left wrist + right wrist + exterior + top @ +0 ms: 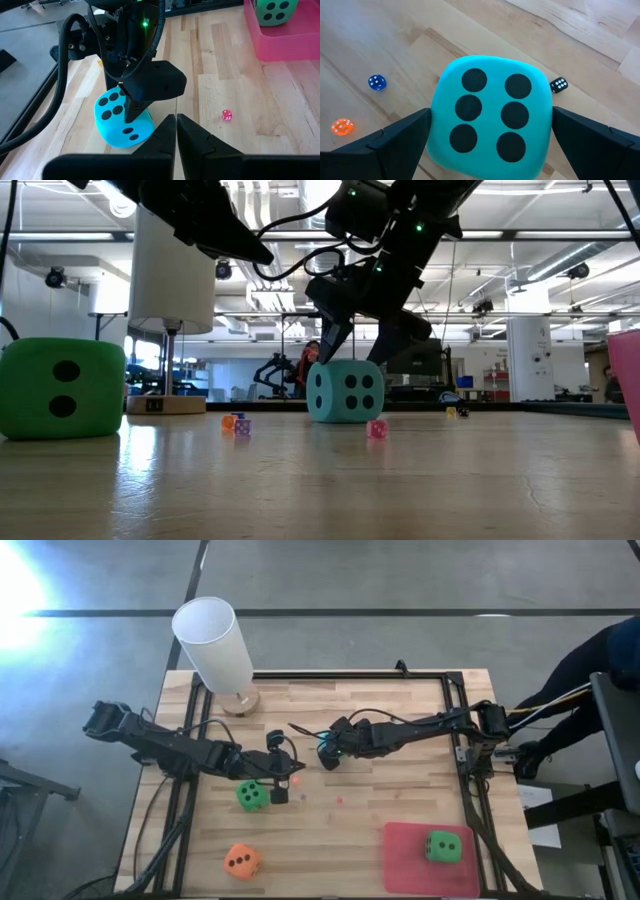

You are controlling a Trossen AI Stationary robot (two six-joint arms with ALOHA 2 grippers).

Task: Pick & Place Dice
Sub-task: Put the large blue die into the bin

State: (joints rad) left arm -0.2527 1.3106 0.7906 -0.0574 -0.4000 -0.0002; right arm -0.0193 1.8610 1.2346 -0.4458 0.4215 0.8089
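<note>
Now my right tool (pixel 487 135) hangs spread, one finger on each side of the teal die (pixel 490 117) directly below, untouched; my left tool (pixel 176 132), pressed together, waits nearby.

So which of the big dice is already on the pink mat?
One bright green die sits on the pink mat. The other green die, the orange die and the teal die are all on bare wood.
</note>
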